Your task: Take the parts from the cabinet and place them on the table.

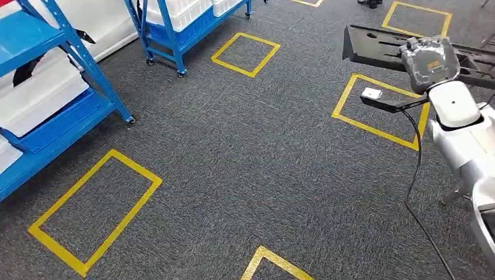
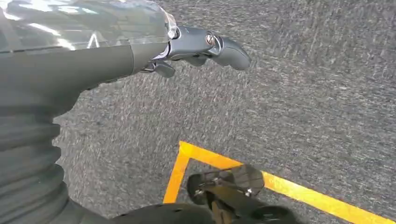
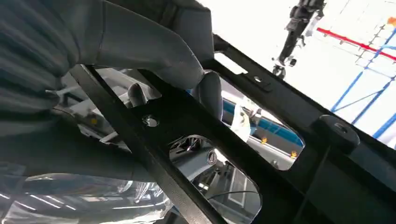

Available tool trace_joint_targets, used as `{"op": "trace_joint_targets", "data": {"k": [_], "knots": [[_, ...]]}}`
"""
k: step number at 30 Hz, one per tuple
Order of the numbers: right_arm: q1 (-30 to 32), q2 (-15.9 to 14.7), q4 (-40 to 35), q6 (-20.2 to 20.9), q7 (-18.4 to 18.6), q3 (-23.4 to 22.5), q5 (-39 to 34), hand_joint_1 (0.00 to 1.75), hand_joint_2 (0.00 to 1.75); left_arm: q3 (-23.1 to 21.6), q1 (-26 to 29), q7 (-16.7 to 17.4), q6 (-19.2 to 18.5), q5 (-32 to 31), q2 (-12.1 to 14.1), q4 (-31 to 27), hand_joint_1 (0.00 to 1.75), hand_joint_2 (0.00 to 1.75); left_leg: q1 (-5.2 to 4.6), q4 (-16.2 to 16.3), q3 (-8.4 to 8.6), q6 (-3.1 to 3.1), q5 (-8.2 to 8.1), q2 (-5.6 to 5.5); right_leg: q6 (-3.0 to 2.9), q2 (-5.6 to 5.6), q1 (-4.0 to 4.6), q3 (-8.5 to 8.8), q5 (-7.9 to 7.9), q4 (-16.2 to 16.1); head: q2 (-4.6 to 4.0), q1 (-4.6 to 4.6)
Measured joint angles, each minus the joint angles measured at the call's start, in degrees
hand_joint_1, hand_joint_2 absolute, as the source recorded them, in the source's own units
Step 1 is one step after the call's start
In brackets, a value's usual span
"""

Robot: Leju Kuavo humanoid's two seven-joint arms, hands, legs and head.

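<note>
In the head view, the right hand [image 1: 431, 61] grips a long black part [image 1: 379, 48], held level above the grey carpet [image 1: 245, 157] with its yellow tape squares [image 1: 93, 210]. The left wrist view shows the left hand [image 2: 201, 46] hanging over carpet, fingers loosely extended, holding nothing. In the right wrist view, thumb and fingers [image 3: 209, 93] wrap the part's black frame.

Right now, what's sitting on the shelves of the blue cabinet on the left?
White bins rest on the blue cabinet shelves. Their contents are hidden; a dark object lies atop one.
</note>
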Motion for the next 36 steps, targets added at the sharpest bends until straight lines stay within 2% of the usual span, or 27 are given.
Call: {"op": "trace_joint_targets", "data": {"k": [1,3,5,6,7,9,10,11,13,14,15,16,17,19,21,22,24,25,26,27,28,30,31,32,33,34,36], "knots": [[-0.1,0.2,0.0,0.0,0.0,0.0,-0.1,1.75,1.75,0.0,0.0,0.0,0.0,0.0,0.0,0.0,0.00,1.75,-0.03,-0.6,0.57,0.08,-0.31,-0.32,0.34,0.30,0.24,-0.23,0.12,0.0,0.00,0.00],[0.1,0.5,0.2,0.0,0.2,0.0,-0.3,1.75,1.75,0.0,0.0,-0.1,0.1,0.2,0.0,0.0,0.00,1.75,-0.25,-1.0,0.53,0.15,-0.33,-0.05,1.01,0.76,-0.09,-0.58,0.47,-0.1,0.02,0.04],[0.4,0.7,0.4,-0.2,0.2,0.1,-0.6,1.75,1.75,0.1,0.1,-0.2,0.1,0.4,0.0,0.0,0.00,1.75,0.03,-2.2,1.02,0.93,0.42,0.46,1.87,1.09,0.10,-0.39,0.74,-0.5,0.02,0.00],[0.6,0.6,0.6,-0.3,0.2,0.1,-0.9,1.75,1.75,0.1,0.0,-0.2,0.1,0.4,0.0,0.0,0.00,1.75,0.12,-2.9,1.46,1.12,0.86,0.92,1.85,-0.29,0.08,-1.13,-0.08,1.2,0.00,0.02],[0.6,0.6,0.8,-0.5,0.3,0.1,-0.9,1.75,1.75,0.1,0.1,0.2,0.1,0.3,0.1,0.0,0.00,1.75,0.08,-3.2,1.50,1.49,1.07,0.96,1.96,-1.07,0.16,-2.22,-1.88,3.8,0.00,0.04],[1.0,0.7,1.0,-1.3,0.7,0.2,-0.9,1.75,1.75,0.1,0.2,0.9,0.0,0.1,0.1,0.0,0.00,1.75,-0.04,-3.1,1.40,1.56,1.08,1.13,2.22,-1.25,0.09,-6.03,-6.15,12.0,0.00,0.02],[1.5,0.7,1.1,-1.5,0.8,0.3,-0.8,1.75,1.75,0.1,0.2,1.2,0.0,0.0,0.2,0.0,0.00,1.75,-0.06,-3.1,1.38,1.59,1.05,1.23,2.39,-1.27,0.07,-7.70,-7.34,15.5,0.02,0.02],[2.0,0.9,1.3,-1.6,0.9,0.3,-0.6,1.75,1.75,0.1,0.3,1.4,0.0,0.0,0.2,0.0,0.00,1.75,-0.05,-3.0,1.39,1.57,1.02,1.38,2.47,-1.33,0.01,-8.26,-7.05,16.6,0.00,0.04],[2.2,1.6,1.8,-1.7,1.4,0.5,-0.3,1.75,1.75,0.1,0.4,1.6,0.0,0.0,0.2,0.0,0.00,1.75,-0.04,-2.7,1.41,1.43,0.79,1.79,2.56,-1.70,-0.19,-5.35,-2.94,10.7,0.00,0.02],[2.2,2.1,2.0,-1.7,1.7,0.5,-0.2,1.75,1.75,0.1,0.4,1.6,0.0,0.0,0.2,0.0,0.00,1.75,-0.04,-2.3,1.40,1.20,0.56,1.99,2.54,-2.16,-0.24,-2.71,-0.55,5.6,0.00,0.02],[2.1,2.5,2.1,-1.7,1.8,0.5,-0.2,1.75,1.75,0.1,0.4,1.6,-0.1,0.0,0.2,0.0,0.00,1.75,-0.06,-1.8,1.29,0.90,0.20,2.20,2.52,-3.11,-0.26,-0.33,0.68,0.8,0.02,0.02],[2.0,3.1,2.3,-1.9,1.9,0.6,-0.1,1.75,1.75,0.1,0.4,1.5,-0.2,0.0,0.5,0.0,0.00,1.75,-0.59,-1.3,0.83,0.50,-0.11,2.27,2.18,-3.43,0.44,0.05,-0.11,0.1,0.00,0.02],[2.0,3.4,2.4,-1.9,1.9,0.6,0.0,1.75,1.75,0.1,0.3,1.5,-0.2,0.0,0.5,0.0,0.00,1.75,-0.52,-1.2,0.74,0.40,-0.14,2.40,1.52,-2.75,0.32,-0.20,0.06,0.1,0.02,0.02],[2.2,3.9,2.8,-1.9,1.7,0.7,0.0,1.75,1.75,0.1,0.4,1.4,-0.3,0.0,0.7,0.0,0.00,1.75,-0.46,-1.3,0.80,0.23,-0.07,2.77,1.07,-2.49,0.50,-0.35,0.11,0.1,0.02,0.02],[2.2,4.1,3.0,-2.0,1.7,0.7,-0.3,1.75,1.75,0.1,0.5,0.2,-0.8,-0.2,1.0,0.0,0.00,1.75,-0.28,-0.4,0.44,-0.59,-1.08,2.47,0.28,-2.34,0.12,-0.15,0.47,-0.4,0.00,0.02],[2.2,4.2,3.0,-2.1,1.6,0.7,-0.4,1.75,1.75,0.1,0.6,-0.6,-1.3,-0.2,1.0,0.0,0.00,1.75,-0.25,2.0,-0.57,-0.89,-2.96,2.06,-0.07,-2.27,0.05,-0.18,0.53,-0.4,0.00,0.02],[2.3,4.4,3.0,-2.1,1.5,0.7,-0.6,1.75,1.75,0.1,0.6,-1.9,-2.6,0.1,1.0,0.0,0.00,1.75,0.15,11.5,-4.73,-1.30,-7.66,1.79,-0.27,-2.14,0.13,-0.34,0.57,-0.4,0.00,0.02],[2.5,4.4,3.0,-2.1,1.4,0.7,-0.6,1.75,1.75,0.1,0.7,-2.2,-2.6,0.1,1.0,0.0,0.00,1.75,0.24,15.7,-6.60,-1.41,-9.03,1.78,-0.27,-2.00,0.15,-0.34,0.57,-0.4,0.02,0.02],[2.6,4.4,3.1,-2.1,1.2,0.7,-0.7,1.75,1.75,0.1,0.7,-2.6,-2.6,-0.2,1.0,0.0,0.00,1.75,0.30,17.8,-7.58,-1.45,-9.22,1.78,-0.27,-1.89,0.15,-0.32,0.57,-0.4,0.02,0.02],[2.8,4.4,3.1,-2.1,1.0,0.7,-0.7,1.75,1.75,0.1,0.7,-2.8,-2.6,-0.4,1.1,0.0,0.00,1.75,0.38,16.7,-7.21,-1.44,-8.01,1.78,-0.26,-1.70,0.14,-0.26,0.57,-0.4,0.00,0.02],[2.9,4.3,3.2,-2.1,0.7,0.7,-0.9,1.75,1.75,0.1,0.8,-3.0,-2.6,-0.5,1.1,0.0,0.00,1.75,0.47,12.7,-5.36,-1.36,-5.44,1.78,-0.24,-1.49,0.11,-0.22,0.55,-0.4,0.00,0.02],[2.8,4.2,3.1,-2.1,0.3,0.7,-1.2,1.75,1.75,0.1,0.9,-3.1,-2.4,-0.7,1.2,0.0,0.00,1.75,0.55,1.7,-0.21,-0.90,-0.13,1.58,-0.10,-1.13,0.07,-0.04,0.48,-0.3,0.02,0.02],[2.7,4.1,3.1,-2.1,0.3,0.7,-1.5,1.75,1.75,0.1,0.9,-3.1,-2.1,-0.7,1.3,0.0,0.00,1.75,0.55,-0.5,0.73,-0.76,-0.42,1.07,0.04,-1.09,0.04,-0.12,0.51,-0.4,0.00,0.02],[2.6,3.8,3.2,-2.2,0.3,0.7,-1.7,1.75,1.75,0.1,0.9,-2.8,-1.7,-1.0,1.3,0.0,0.00,1.75,0.27,-1.4,1.04,-0.69,-0.45,0.85,0.57,-0.94,0.22,-0.51,0.66,-0.2,0.00,0.02],[2.6,3.5,3.2,-2.2,0.2,0.7,-1.7,1.75,1.75,0.1,0.8,-2.6,-1.6,-1.1,1.3,0.0,0.00,1.75,0.50,-1.6,0.95,-0.93,-0.17,0.96,0.67,-0.90,0.44,-0.75,0.58,0.0,0.00,0.02],[2.8,3.3,3.2,-2.2,0.2,0.7,-1.7,1.75,1.75,0.0,0.8,-2.6,-1.4,-1.2,1.2,0.0,0.00,1.75,0.35,-1.9,1.08,-0.99,-0.10,0.94,0.56,-0.91,0.27,-0.48,0.70,-0.6,0.00,0.02],[3.0,2.7,3.3,-2.3,0.5,0.7,-1.7,1.75,1.75,0.0,0.9,-2.1,-1.0,-1.7,1.2,0.0,0.00,1.75,0.15,-5.0,2.65,-0.33,1.24,0.92,1.35,-0.95,0.12,1.34,2.18,-3.9,0.00,0.00]]}}
